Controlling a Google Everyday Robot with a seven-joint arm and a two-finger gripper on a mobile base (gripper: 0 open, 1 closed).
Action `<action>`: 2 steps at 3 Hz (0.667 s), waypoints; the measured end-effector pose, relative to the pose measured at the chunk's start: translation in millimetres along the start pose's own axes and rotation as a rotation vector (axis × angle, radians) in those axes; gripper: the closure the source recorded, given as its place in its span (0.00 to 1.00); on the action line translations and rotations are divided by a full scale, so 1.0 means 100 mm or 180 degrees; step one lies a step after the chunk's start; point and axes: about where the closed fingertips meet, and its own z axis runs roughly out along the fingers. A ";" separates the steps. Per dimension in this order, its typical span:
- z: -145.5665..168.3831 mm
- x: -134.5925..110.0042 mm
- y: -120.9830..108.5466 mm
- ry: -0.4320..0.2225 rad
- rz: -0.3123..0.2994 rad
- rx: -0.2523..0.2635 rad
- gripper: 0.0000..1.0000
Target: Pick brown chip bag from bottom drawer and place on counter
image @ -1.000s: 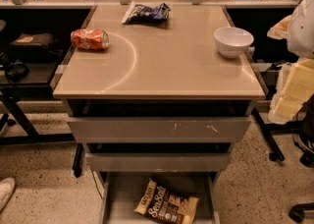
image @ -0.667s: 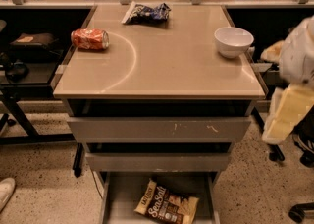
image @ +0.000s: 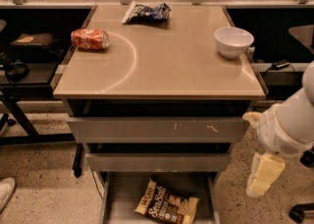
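tool right of 3 drawers | 1 brown chip bag, bottom drawer

**Warm light above, shadow below**

We see warm overhead light washing the counter, with a soft sheen near its front edge. Deep shadow fills the gaps above the drawers. The gripper, low at right beside the drawers, glows pale cream.
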 end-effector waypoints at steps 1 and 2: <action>0.07 0.03 0.06 0.0015 0.0009 -0.0041 0.00; 0.31 0.04 0.11 -0.0072 0.0027 -0.0181 0.00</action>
